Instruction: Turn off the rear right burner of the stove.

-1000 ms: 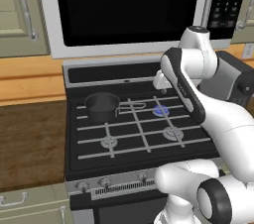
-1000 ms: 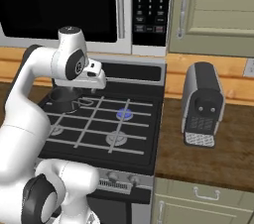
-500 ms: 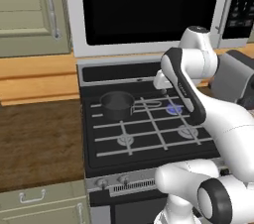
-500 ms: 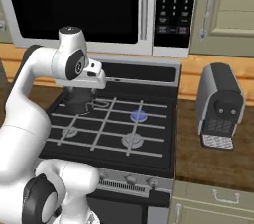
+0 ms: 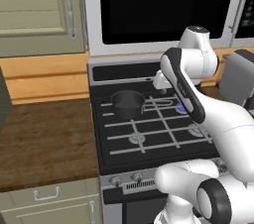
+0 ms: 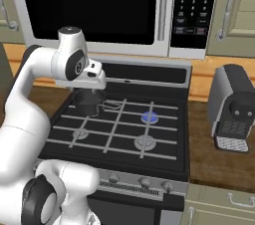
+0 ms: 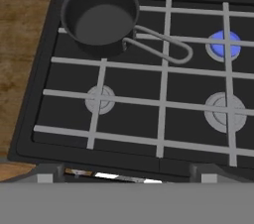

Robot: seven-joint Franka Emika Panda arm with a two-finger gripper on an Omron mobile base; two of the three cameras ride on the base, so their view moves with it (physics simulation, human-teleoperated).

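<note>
The black stove [image 5: 149, 141] [image 6: 117, 144] lies below me, silver knobs [image 6: 144, 182] along its front. Its rear right burner [image 5: 181, 107] [image 6: 149, 117] [image 7: 224, 44] glows blue under the grey grate bars. A dark pot [image 5: 128, 103] [image 6: 87, 102] [image 7: 101, 17] with a wire handle sits on the rear left burner. My gripper [image 5: 159, 85] [image 6: 91, 88] hangs above the front edge of the stove, in front of the pot and the lit burner. It is open and holds nothing.
A big black-doored microwave [image 6: 99, 5] hangs over the stove. A grey coffee machine [image 6: 233, 109] [image 5: 238, 77] stands on the counter to the right. Wooden counter [image 5: 44, 139] extends to the left. Two pale-grey front burners [image 7: 225, 111] [image 7: 100, 99] are unlit.
The whole scene has slid right in both base views, so the base has driven left. The arm keeps its pose over the stove; the burner still glows.
</note>
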